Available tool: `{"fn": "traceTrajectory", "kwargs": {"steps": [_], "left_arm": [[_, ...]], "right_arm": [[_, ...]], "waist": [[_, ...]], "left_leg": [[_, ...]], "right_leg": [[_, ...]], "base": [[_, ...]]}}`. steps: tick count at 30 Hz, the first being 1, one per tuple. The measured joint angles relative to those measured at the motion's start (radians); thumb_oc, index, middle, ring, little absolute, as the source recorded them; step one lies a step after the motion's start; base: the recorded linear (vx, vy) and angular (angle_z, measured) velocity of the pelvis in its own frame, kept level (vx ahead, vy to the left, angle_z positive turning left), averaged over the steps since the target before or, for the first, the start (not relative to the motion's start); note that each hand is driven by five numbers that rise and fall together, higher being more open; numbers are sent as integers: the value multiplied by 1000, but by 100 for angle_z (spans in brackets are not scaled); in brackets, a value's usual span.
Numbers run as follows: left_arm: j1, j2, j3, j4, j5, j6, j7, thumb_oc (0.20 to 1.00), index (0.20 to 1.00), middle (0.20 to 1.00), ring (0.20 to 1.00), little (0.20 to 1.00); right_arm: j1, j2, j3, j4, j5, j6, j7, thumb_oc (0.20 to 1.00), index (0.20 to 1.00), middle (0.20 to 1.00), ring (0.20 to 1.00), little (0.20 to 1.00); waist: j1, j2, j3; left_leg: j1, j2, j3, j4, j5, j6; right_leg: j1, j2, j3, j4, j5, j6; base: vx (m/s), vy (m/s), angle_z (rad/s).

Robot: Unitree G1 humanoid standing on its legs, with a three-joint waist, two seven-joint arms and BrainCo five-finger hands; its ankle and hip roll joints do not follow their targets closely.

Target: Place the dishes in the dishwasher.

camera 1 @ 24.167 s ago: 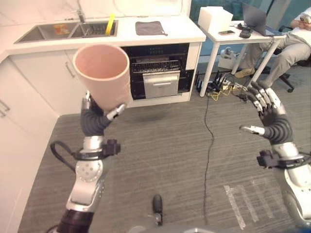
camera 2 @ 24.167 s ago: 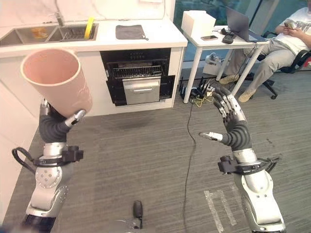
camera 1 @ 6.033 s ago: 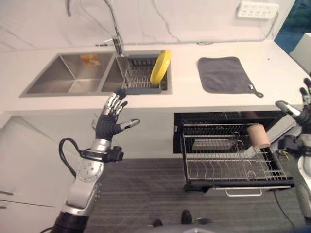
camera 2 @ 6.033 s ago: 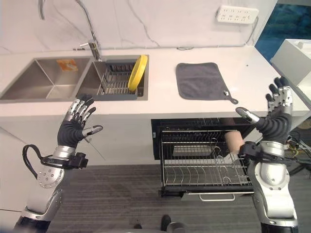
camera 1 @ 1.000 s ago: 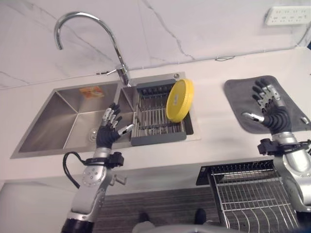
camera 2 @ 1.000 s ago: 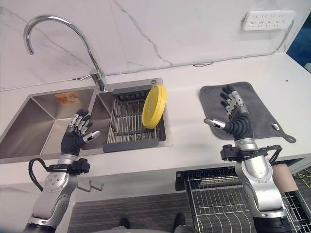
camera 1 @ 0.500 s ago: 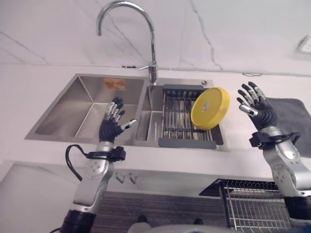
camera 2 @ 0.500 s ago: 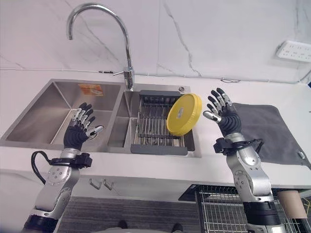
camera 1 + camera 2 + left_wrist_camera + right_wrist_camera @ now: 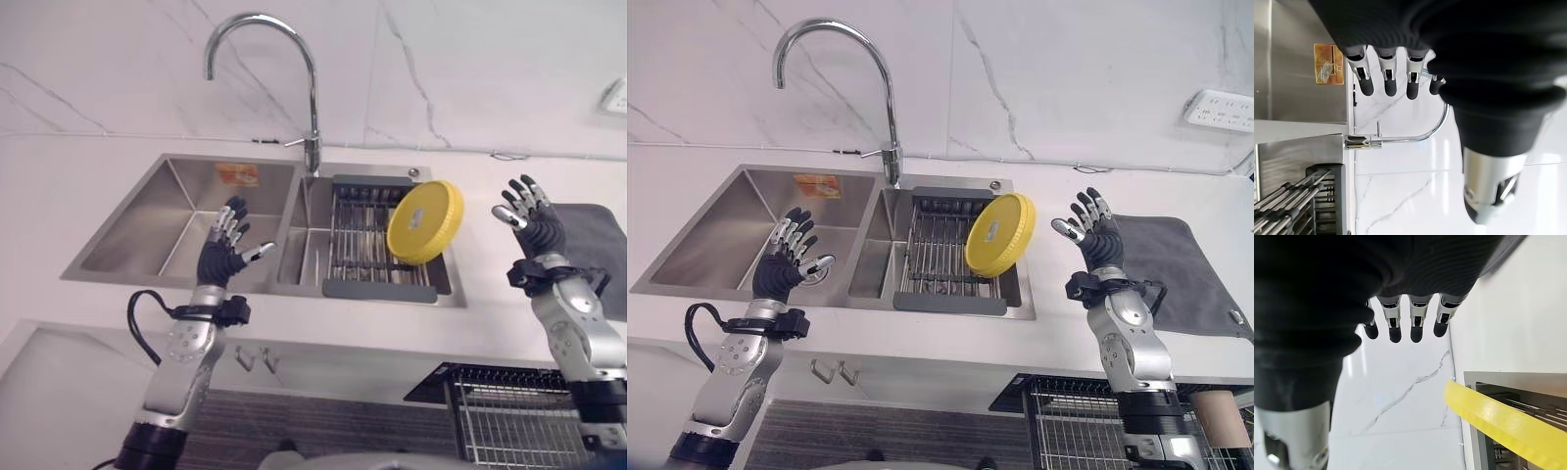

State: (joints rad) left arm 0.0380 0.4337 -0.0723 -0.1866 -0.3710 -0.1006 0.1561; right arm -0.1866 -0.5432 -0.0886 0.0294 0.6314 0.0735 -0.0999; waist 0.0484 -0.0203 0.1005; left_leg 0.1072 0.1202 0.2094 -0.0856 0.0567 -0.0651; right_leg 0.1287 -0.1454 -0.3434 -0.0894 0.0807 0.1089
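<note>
1. The reach for the yellow plate [image 9: 999, 235] is judged to be in hand; the plate stands tilted on edge in the drying rack [image 9: 942, 257] in the sink [image 9: 720, 230].
2. The right hand [image 9: 1099, 243] is held just beside the plate, fingers [image 9: 1417, 328] apart and empty; the left hand [image 9: 789, 262] is spread over the sink.
3. Next, the plate's rim should be clasped and lifted clear.
4. A white worktop [image 9: 1058, 318], grey cloth [image 9: 1181, 264], tap [image 9: 838, 59] and marble wall are seen.

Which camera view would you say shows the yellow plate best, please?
The right eye view: the whole yellow plate shows, standing on edge in the drying rack, apart from the open right robot hand. The left eye view shows much the same; the right wrist view catches just its rim.
</note>
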Motion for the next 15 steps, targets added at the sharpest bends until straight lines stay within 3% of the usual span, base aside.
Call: {"fn": "traceTrajectory", "kwargs": {"steps": [15], "left_arm": [[-10, 13, -6, 10, -1, 1, 7, 1000, 1000, 1000, 1000, 1000]], "right_arm": [[-124, -19, 40, 179, 79, 92, -45, 1000, 1000, 1000, 1000, 1000]], "waist": [[21, 9, -7]], "left_leg": [[0, 0, -22, 0, 4, -1]], "right_leg": [[13, 2, -21, 0, -1, -1]], "base": [[5, 4, 4]]}}
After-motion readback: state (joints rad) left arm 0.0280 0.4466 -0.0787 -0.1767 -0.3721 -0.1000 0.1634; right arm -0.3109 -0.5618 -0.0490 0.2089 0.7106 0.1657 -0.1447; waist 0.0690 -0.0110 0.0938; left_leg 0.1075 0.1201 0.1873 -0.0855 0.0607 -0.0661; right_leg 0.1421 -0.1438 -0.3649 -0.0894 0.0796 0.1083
